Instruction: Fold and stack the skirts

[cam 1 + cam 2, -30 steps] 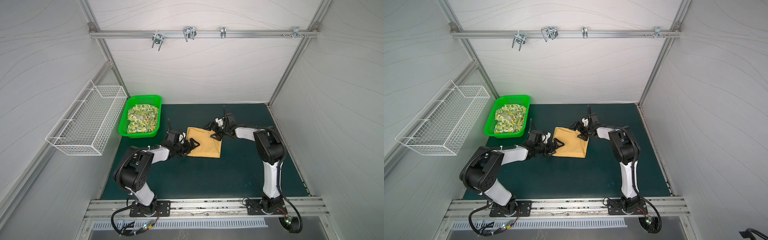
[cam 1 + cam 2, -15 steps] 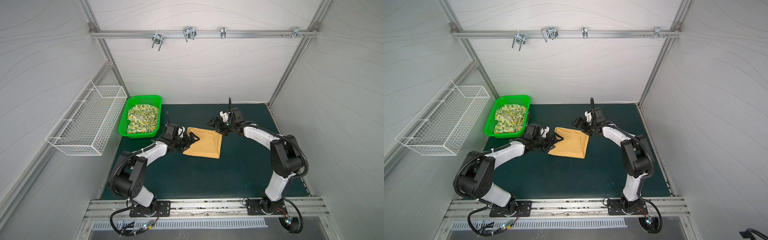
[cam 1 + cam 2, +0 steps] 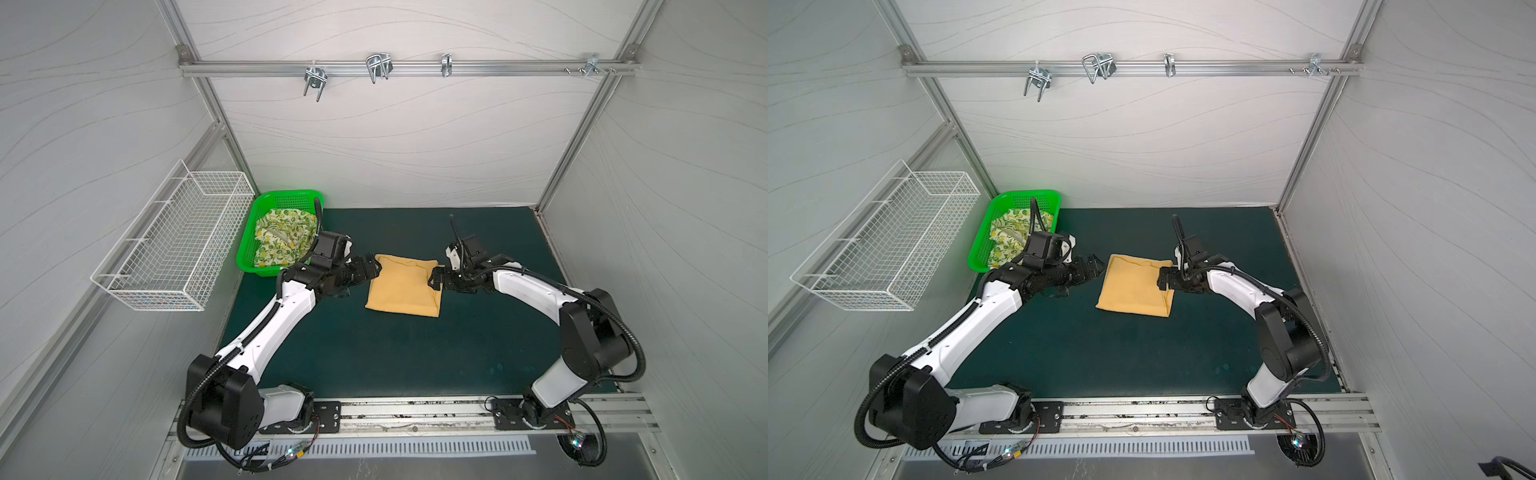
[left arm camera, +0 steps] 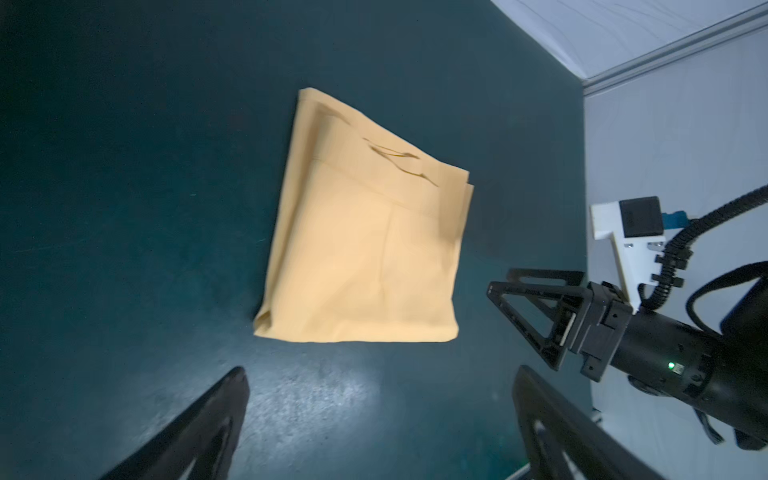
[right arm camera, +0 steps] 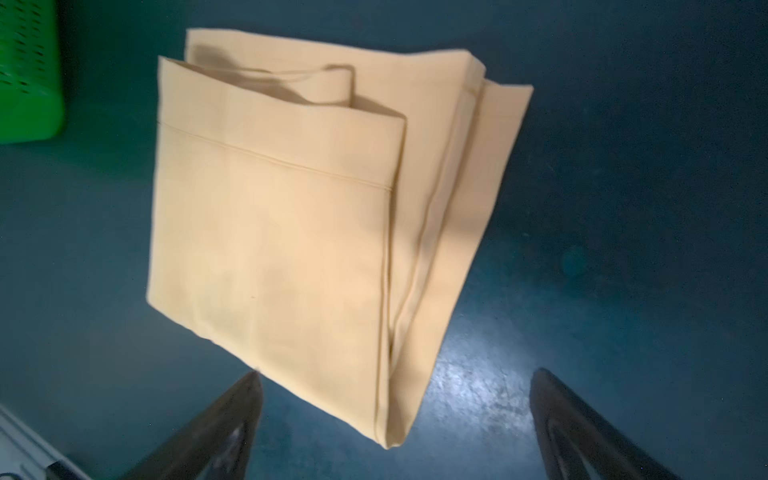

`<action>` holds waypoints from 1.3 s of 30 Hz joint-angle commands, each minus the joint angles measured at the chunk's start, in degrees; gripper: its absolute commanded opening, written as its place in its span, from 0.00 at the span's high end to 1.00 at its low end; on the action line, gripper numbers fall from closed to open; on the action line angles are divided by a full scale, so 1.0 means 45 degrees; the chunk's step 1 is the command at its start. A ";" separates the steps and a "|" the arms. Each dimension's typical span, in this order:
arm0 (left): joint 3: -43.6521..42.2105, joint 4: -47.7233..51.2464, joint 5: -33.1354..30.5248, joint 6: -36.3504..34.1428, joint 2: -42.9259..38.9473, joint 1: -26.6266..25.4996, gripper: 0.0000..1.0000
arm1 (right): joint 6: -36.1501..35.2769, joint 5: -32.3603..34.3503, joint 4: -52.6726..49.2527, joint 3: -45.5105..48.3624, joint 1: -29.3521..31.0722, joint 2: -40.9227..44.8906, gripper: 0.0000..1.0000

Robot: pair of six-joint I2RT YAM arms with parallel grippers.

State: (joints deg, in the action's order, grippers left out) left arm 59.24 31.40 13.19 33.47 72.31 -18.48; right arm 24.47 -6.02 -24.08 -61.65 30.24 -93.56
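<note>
Dark tabletop (image 3: 374, 353) carries the folded mustard skirt (image 3: 401, 289); green basket (image 3: 291, 193), off that skirt's left-arm side, holds the lemon-print skirt (image 3: 278, 245); left end effector (image 3: 371, 267) and right end effector (image 3: 434, 280) flank the mustard skirt, both spread wide, gripping nothing.

Folded into a flat, layered rectangle mid-mat (image 3: 374, 357), mustard-yellow skirt (image 3: 402, 287), hem seam uppermost; crumpled, unfolded, inside green plastic basket (image 3: 254, 269) at far left, lemon-print skirt (image 3: 280, 241)

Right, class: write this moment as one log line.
mustard skirt: folded on mat; lemon skirt: in green basket; left hand: open; right hand: open
</note>
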 commanded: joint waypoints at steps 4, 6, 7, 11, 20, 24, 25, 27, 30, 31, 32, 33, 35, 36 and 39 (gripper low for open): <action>-0.0653 0.0633 -0.1291 -0.0618 -0.0829 0.0064 0.01 | -0.0092 0.0173 0.0484 0.0058 0.0521 -0.1144 0.01; -0.0771 0.0669 -0.1303 -0.0698 -0.0839 0.0064 0.01 | 0.0091 -0.0037 0.0750 0.0008 0.0614 -0.1507 0.01; -0.0799 0.0696 -0.1319 -0.0738 -0.0829 0.0064 0.01 | 0.0226 -0.0182 0.0880 -0.0028 0.0630 -0.1742 0.01; -0.0898 0.0739 -0.1291 -0.0778 -0.0791 0.0064 0.01 | 0.0591 -0.0244 0.1169 -0.0232 0.0811 -0.2420 0.01; -0.1113 0.0679 -0.1260 -0.0856 -0.0834 0.0064 0.01 | 0.1007 -0.0123 0.1305 -0.0965 0.1196 -0.3850 0.11; -0.1135 0.0679 -0.1149 -0.0876 -0.0863 0.0083 0.01 | 0.1094 -0.0024 0.1300 -0.1085 0.1191 -0.4218 0.34; -0.1097 0.0679 -0.1116 -0.0896 -0.0903 0.0083 0.01 | 0.1119 0.0034 0.1326 -0.1086 0.1188 -0.4283 0.40; -0.1057 0.0626 -0.1134 -0.0896 -0.0959 0.0083 0.01 | 0.1132 0.0051 0.1212 -0.1203 0.1185 -0.4427 0.57; -0.1046 0.0410 -0.0982 -0.0827 -0.1028 0.0103 0.01 | 0.1149 0.0103 0.1022 -0.1405 0.1176 -0.4610 0.79; -0.1019 0.0372 -0.0926 -0.0818 -0.1001 0.0103 0.01 | 0.1178 0.0146 0.0978 -0.1470 0.1152 -0.4660 0.85; -0.0998 0.0350 -0.0884 -0.0816 -0.0978 0.0102 0.01 | 0.1135 0.0199 0.0911 -0.1538 0.1153 -0.4702 0.90; -0.0978 0.0329 -0.0847 -0.0818 -0.0983 0.0098 0.01 | 0.1107 0.0243 0.0831 -0.1624 0.1117 -0.4724 0.92; -0.0958 0.0309 -0.0823 -0.0836 -0.0965 0.0088 0.01 | 0.0984 0.0244 0.0683 -0.1798 0.1022 -0.4763 0.92; -0.0973 0.0274 -0.0817 -0.0856 -0.0954 0.0103 0.01 | 0.0856 0.0294 0.0575 -0.1944 0.0966 -0.4775 0.92; -0.1026 0.0080 -0.0754 -0.0876 -0.0961 0.0103 0.01 | 0.0358 0.0827 -0.0287 -0.2638 0.0789 -0.4704 0.95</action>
State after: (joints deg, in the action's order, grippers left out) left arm 53.95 34.30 9.34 30.15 68.82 -18.37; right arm 28.42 -4.86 -18.76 -72.05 34.44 -112.62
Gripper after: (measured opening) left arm 0.992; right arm 0.089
